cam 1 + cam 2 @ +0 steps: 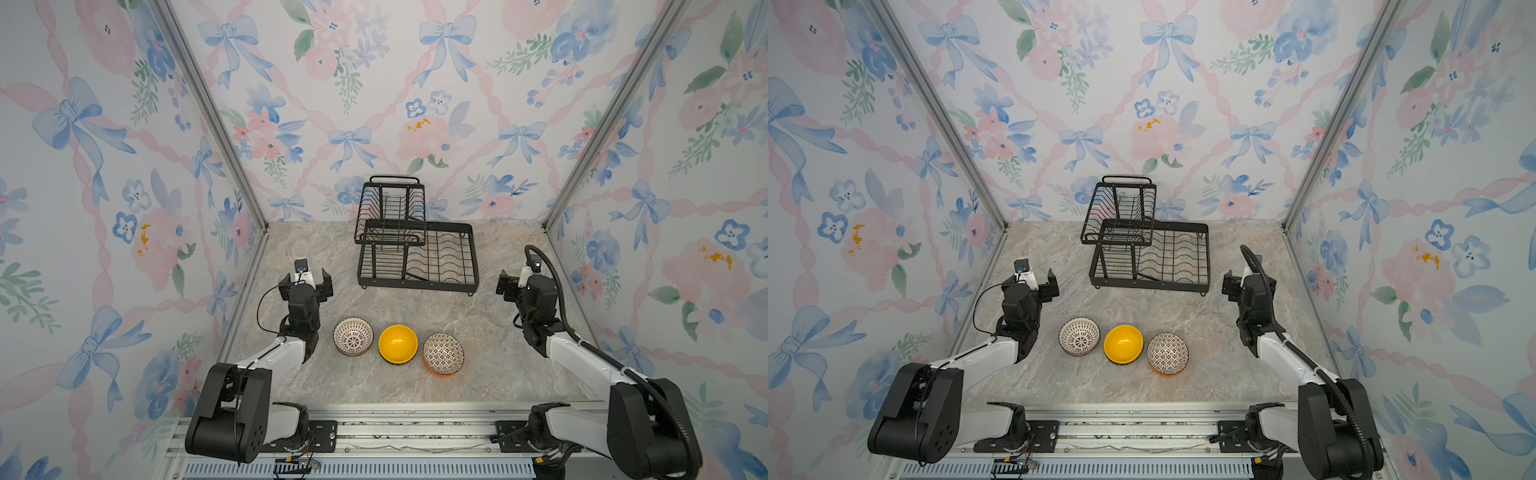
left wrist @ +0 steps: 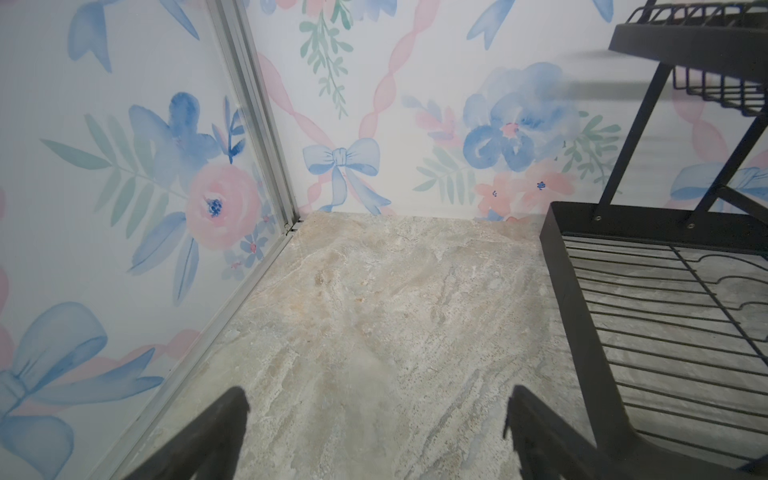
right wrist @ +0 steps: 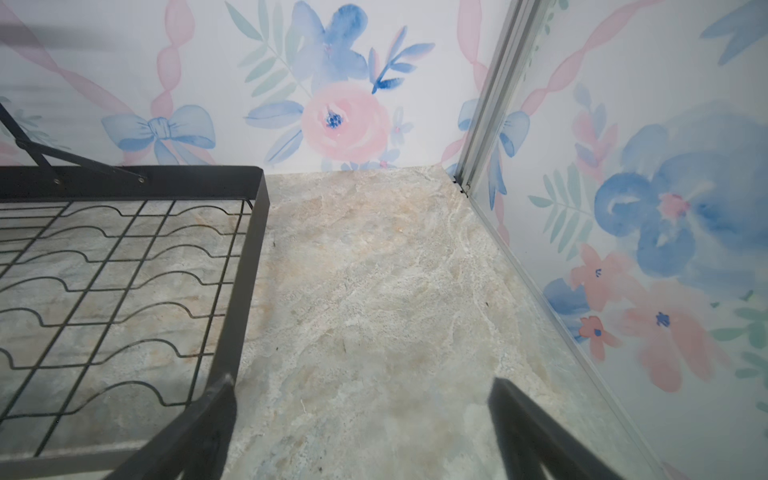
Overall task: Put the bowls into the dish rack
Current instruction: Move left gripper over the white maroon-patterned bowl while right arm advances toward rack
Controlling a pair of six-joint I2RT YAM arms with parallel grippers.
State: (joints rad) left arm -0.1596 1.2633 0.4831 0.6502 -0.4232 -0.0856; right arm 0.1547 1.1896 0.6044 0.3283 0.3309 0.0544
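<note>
1. Top views both show the dish rack (image 1: 415, 286) at the back middle of the table (image 1: 498, 374). Its raised basket tier (image 1: 390, 216) is over the left half and its loop handle (image 1: 394, 179) is at the far end.
2. Three bowls sit open side up near the front in a row running left to right: a white patterned bowl (image 1: 353, 336), a yellow bowl (image 1: 397, 343), and a dark patterned bowl (image 1: 443, 353) nested in an orange bowl (image 1: 441, 373).
3. That row lies between the two arms, nearer the front than both grippers and well apart from their fingers.
4. Left gripper (image 1: 306, 282), left of the rack, has its fingers (image 2: 208, 432) spread wide and holds nothing.
5. Right gripper (image 1: 517, 286), right of the rack, is likewise spread wide and empty. One finger (image 3: 199, 436) overlaps the rack's corner in its wrist view.
</note>
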